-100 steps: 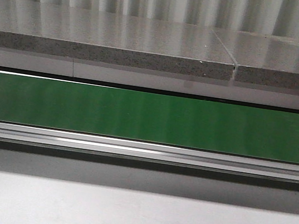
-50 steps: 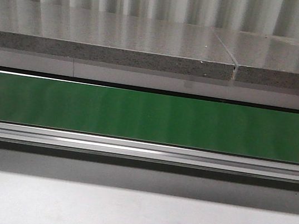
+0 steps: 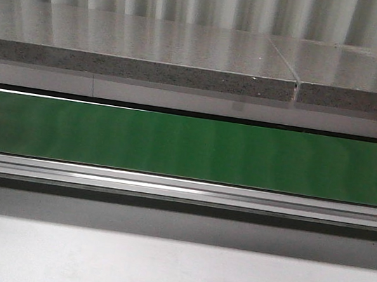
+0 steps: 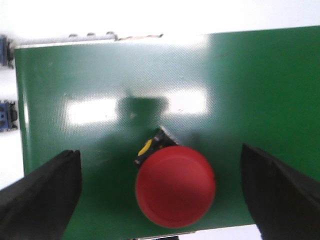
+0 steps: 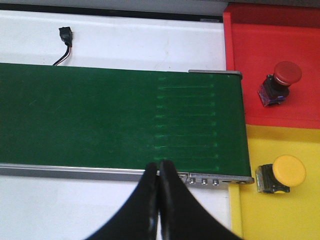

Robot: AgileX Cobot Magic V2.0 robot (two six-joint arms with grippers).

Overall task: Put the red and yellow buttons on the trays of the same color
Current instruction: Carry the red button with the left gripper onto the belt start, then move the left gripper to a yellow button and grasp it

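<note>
Nothing moved in your front view since earlier; conveyor belt (image 3: 187, 146) bare there. Only wrist views show buttons. Red tray (image 5: 280, 65) and yellow tray (image 5: 280, 190) each hold a matching button already. Left gripper (image 4: 160, 200), jaws released, straddles red button (image 4: 176, 186) on the belt; stem points 11 o'clock. Right gripper (image 5: 159, 200) jaws clenched, empty, far from it.

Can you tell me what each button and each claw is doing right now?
Red button on the belt: sitting between the open left claw's fingers, not grabbed.
Left claw: open.
Right claw: shut, empty.
Red button: on the red tray.
Yellow button: on the yellow tray.
</note>
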